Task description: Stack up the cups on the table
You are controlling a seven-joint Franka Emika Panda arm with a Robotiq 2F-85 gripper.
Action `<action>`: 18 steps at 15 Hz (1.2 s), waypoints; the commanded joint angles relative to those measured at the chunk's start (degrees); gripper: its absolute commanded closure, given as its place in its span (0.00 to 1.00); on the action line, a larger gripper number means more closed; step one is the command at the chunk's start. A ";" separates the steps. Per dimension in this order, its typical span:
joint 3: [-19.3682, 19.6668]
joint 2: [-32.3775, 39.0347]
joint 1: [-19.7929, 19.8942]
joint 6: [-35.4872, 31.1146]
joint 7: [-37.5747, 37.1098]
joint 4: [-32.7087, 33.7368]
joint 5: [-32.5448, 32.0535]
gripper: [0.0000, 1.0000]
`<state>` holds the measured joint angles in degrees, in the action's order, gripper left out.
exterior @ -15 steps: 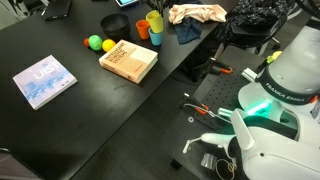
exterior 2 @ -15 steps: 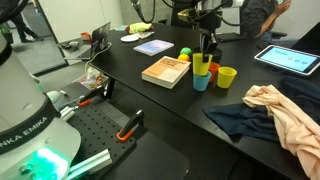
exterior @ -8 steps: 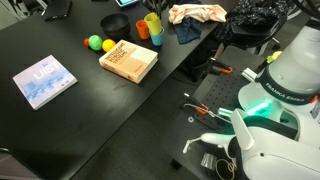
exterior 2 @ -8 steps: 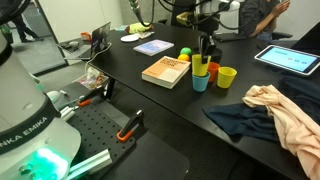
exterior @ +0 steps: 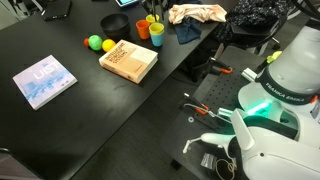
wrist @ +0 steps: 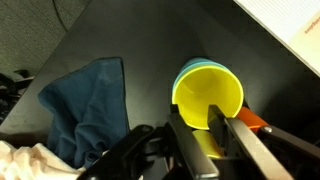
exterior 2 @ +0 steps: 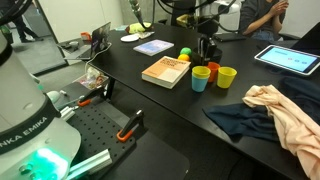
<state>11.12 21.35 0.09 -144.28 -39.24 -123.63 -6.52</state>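
Observation:
A yellow-green cup (wrist: 208, 95) sits nested in the blue cup (exterior 2: 200, 81) near the table's far edge. The orange cup (exterior 2: 213, 69) and the yellow cup (exterior 2: 227, 76) stand right beside them on the black table (exterior 2: 150, 105). My gripper (exterior 2: 207, 54) hangs just above the blue cup, open and holding nothing. In the wrist view the fingers (wrist: 203, 140) frame a patch of yellow below them, and the orange cup (wrist: 256, 121) shows at the right. In an exterior view the cups (exterior: 152, 32) cluster at the table's far side.
A brown book (exterior: 129, 61) lies next to the cups, with small yellow and green balls (exterior: 100, 44) beside it. A blue booklet (exterior: 45, 80), a dark blue cloth (wrist: 85, 105), a peach cloth (exterior 2: 285, 110) and a tablet (exterior 2: 288, 60) also lie on the table.
My gripper has moved down toward the blue cup. The yellow-green cup it was lowering stays nested in the blue cup.

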 commanded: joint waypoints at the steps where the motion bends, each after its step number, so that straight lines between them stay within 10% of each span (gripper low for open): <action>1: 1.03 -0.48 -0.86 1.53 -0.02 0.63 -0.84 0.33; 6: 1.76 2.04 -1.70 3.30 -1.19 3.88 -3.51 0.00; 18: -5.22 8.55 0.92 2.52 20.07 15.61 1.91 0.00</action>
<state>8.91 28.91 -0.74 -141.55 -28.26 -111.16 -7.74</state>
